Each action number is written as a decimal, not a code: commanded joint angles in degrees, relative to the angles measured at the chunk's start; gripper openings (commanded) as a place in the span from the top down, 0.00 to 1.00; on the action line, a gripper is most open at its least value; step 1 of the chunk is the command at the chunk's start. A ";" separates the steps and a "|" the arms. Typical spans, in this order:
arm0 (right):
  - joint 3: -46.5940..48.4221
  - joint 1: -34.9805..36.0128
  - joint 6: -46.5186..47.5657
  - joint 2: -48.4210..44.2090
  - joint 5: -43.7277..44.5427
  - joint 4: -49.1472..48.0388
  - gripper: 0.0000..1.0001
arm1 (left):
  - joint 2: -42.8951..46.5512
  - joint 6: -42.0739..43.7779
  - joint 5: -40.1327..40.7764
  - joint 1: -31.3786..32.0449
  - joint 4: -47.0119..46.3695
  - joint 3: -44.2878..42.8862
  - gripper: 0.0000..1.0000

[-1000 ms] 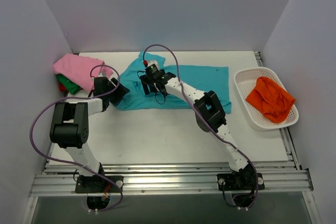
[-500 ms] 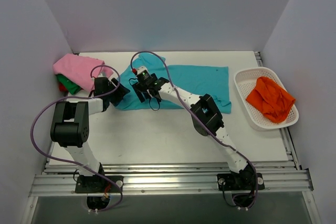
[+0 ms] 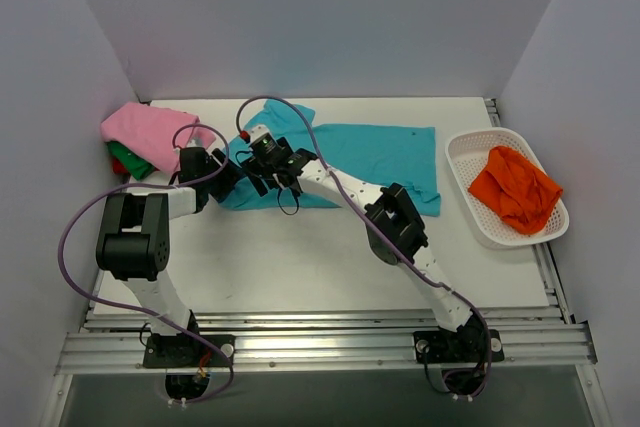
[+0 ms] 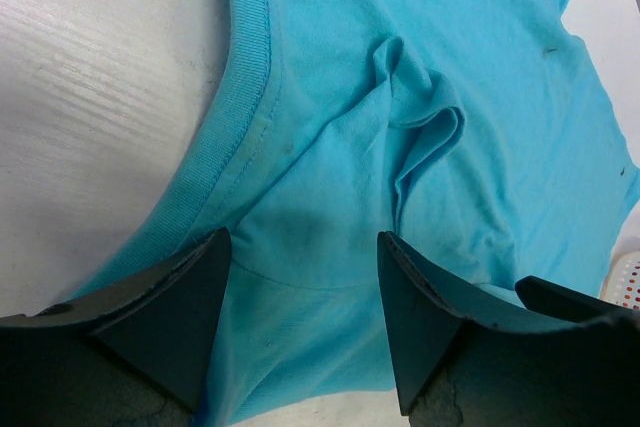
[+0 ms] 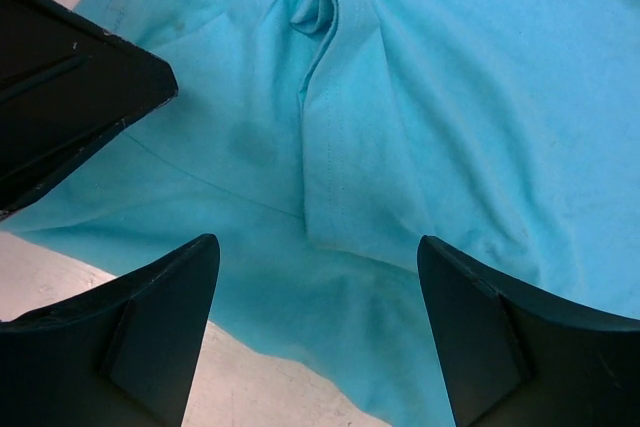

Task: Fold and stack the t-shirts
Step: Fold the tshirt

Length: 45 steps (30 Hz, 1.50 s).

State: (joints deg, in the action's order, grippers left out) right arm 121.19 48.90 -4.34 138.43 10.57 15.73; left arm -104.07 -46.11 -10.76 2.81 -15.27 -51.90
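The teal t-shirt (image 3: 370,152) lies spread flat on the white table, its collar end to the left. My left gripper (image 3: 228,176) is open at the shirt's left edge; in the left wrist view the cloth (image 4: 330,177) lies between its fingers (image 4: 180,317) beside the ribbed collar (image 4: 245,67). My right gripper (image 3: 262,179) is open right beside it over the shirt's near-left part; in the right wrist view a folded sleeve (image 5: 345,127) lies between the open fingers (image 5: 160,327). Pink (image 3: 145,130), green (image 3: 128,160) and red shirts are piled at the far left. An orange shirt (image 3: 514,187) lies in the basket.
A white lattice basket (image 3: 462,152) stands at the table's right side. The shirt pile sits against the left wall. Grey walls close in the back and sides. Bare white table (image 3: 300,247) stretches in front of the teal shirt.
My right gripper has moved left along the teal shirt, from its middle towards the left edge, ending next to the left gripper. The left arm has stayed put.
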 commanded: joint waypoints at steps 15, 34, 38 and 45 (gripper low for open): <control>1.16 -0.83 1.44 0.09 1.74 -0.70 0.26 | -0.25 0.32 -0.66 -0.44 -2.93 -1.98 0.31; -1.83 -2.15 0.38 1.23 -0.11 -3.16 0.27 | -0.69 0.32 -0.66 -0.44 -3.19 -1.89 0.31; -2.18 -2.23 0.21 1.40 -0.46 -3.33 0.27 | -1.04 0.32 -0.75 -0.52 -3.28 -1.89 0.31; -4.38 -2.41 -0.49 1.84 -1.08 -4.65 0.28 | -1.13 0.32 -0.92 -0.44 -3.45 -1.89 0.31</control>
State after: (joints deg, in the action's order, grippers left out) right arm 117.47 46.83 -4.47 139.61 9.74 11.97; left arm -104.97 -46.09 -10.81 2.81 -16.21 -51.90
